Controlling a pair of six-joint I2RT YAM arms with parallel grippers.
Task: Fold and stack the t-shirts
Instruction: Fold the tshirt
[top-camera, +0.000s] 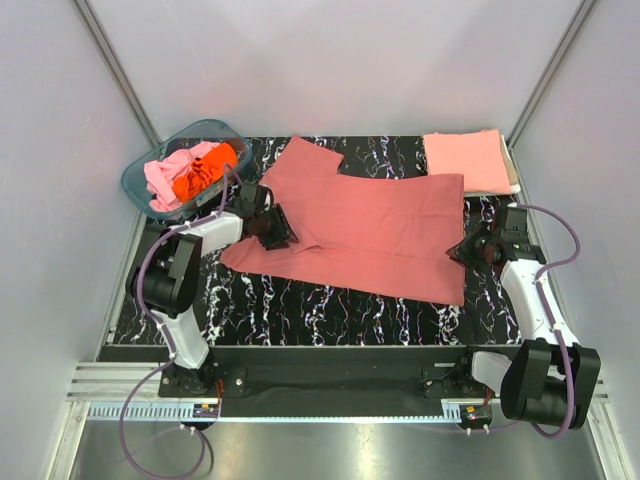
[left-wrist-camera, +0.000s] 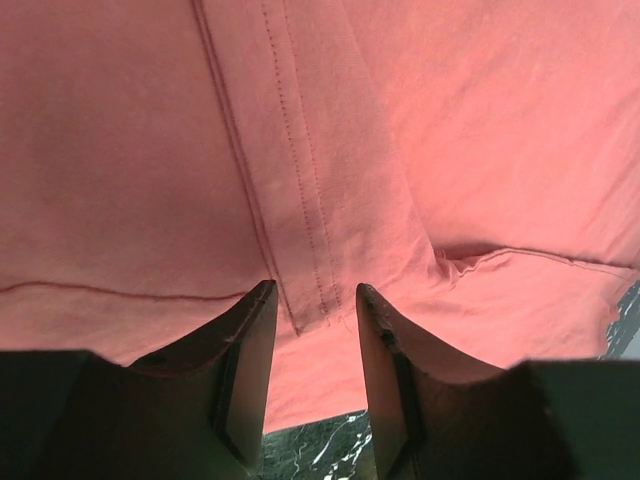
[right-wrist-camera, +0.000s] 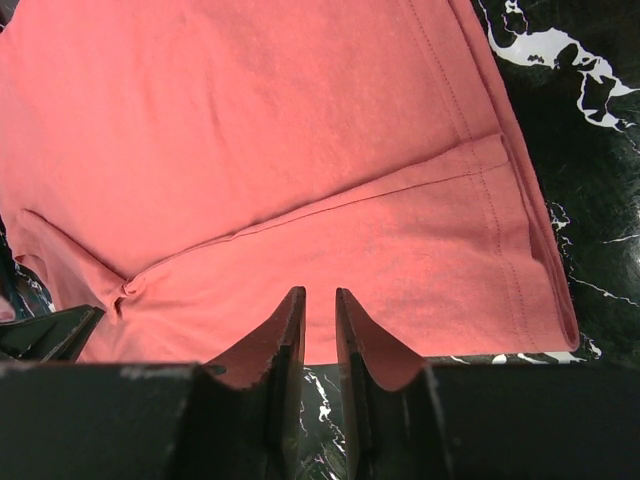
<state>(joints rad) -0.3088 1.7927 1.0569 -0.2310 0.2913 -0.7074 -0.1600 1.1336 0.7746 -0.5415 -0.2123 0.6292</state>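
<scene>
Left end effector (left-wrist-camera: 315, 295) sits low over the left edge of a dusty brick-red t-shirt (top-camera: 370, 225). Its two dark fingers (left-wrist-camera: 245, 340) are spread part-way, and a double-stitched hem lies flat in the gap between them. Right end effector (right-wrist-camera: 320, 300) is at the shirt's opposite, right edge. Its fingers are almost together, leaving a thin slit. The cloth edge runs up to that slit, but it is not pinched.

The red shirt lies spread across the middle of the black, white-veined worktop (top-camera: 330, 305), one sleeve reaching toward the far side. At the far right corner a folded salmon-pink t-shirt (top-camera: 465, 160) lies flat. At the far left corner a translucent teal tub (top-camera: 132, 190) holds a crumpled pink tee (top-camera: 160, 178) and a bright orange tee (top-camera: 205, 170).
</scene>
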